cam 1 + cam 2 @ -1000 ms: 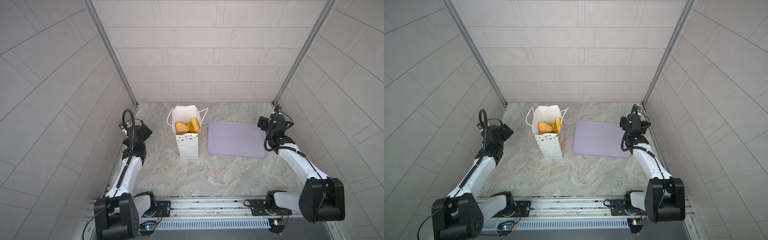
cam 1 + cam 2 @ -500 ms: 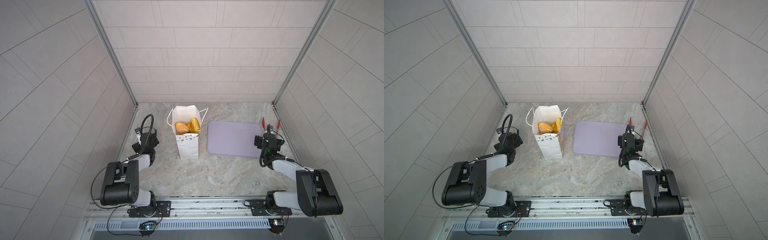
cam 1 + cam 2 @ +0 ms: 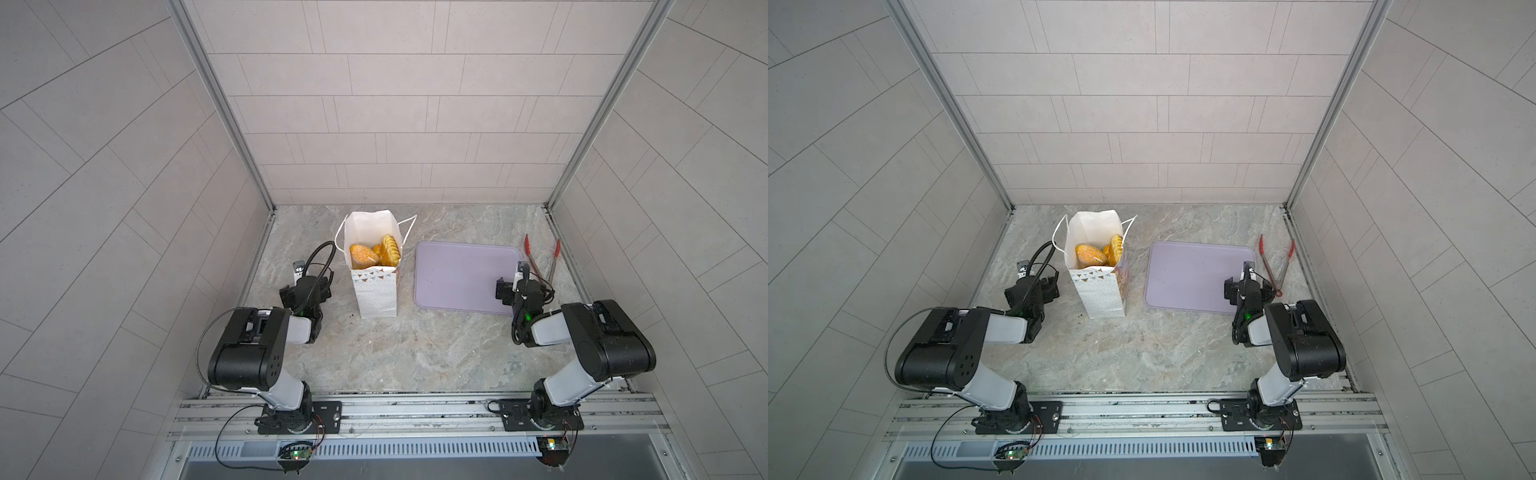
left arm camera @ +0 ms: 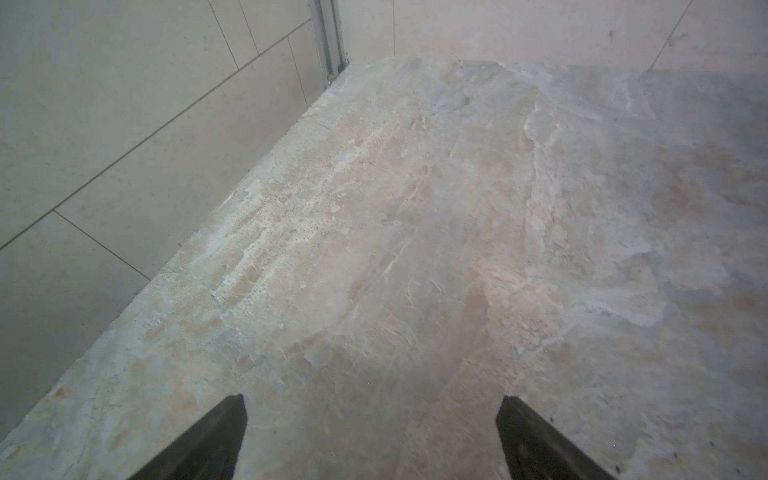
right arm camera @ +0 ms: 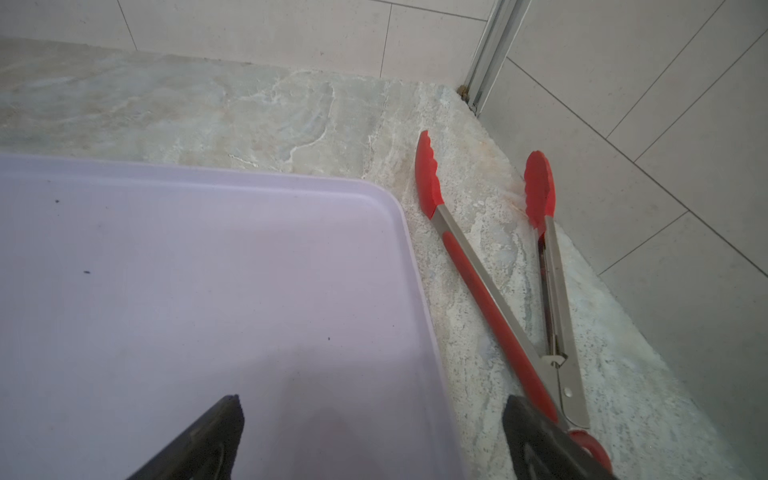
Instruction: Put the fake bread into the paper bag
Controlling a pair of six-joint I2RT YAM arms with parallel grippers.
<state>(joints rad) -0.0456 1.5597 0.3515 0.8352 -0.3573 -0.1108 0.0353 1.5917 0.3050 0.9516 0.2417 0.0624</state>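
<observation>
Bread (image 3: 374,254), ridged and seeded, sits in your white paper bag (image 3: 376,293); left of it, left gripper (image 4: 370,399) gapes empty; right of it, right gripper (image 5: 370,399) gapes over smooth lilac tray (image 3: 457,270).

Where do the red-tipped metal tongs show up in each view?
In a top view: red-tipped metal tongs at far right, between flat lilac tray and wall.
In a top view: same place, right of the tray.
Left wrist: not in it.
Right wrist: beside the tray's rounded corner.
Shared landmark: the tray.
</observation>
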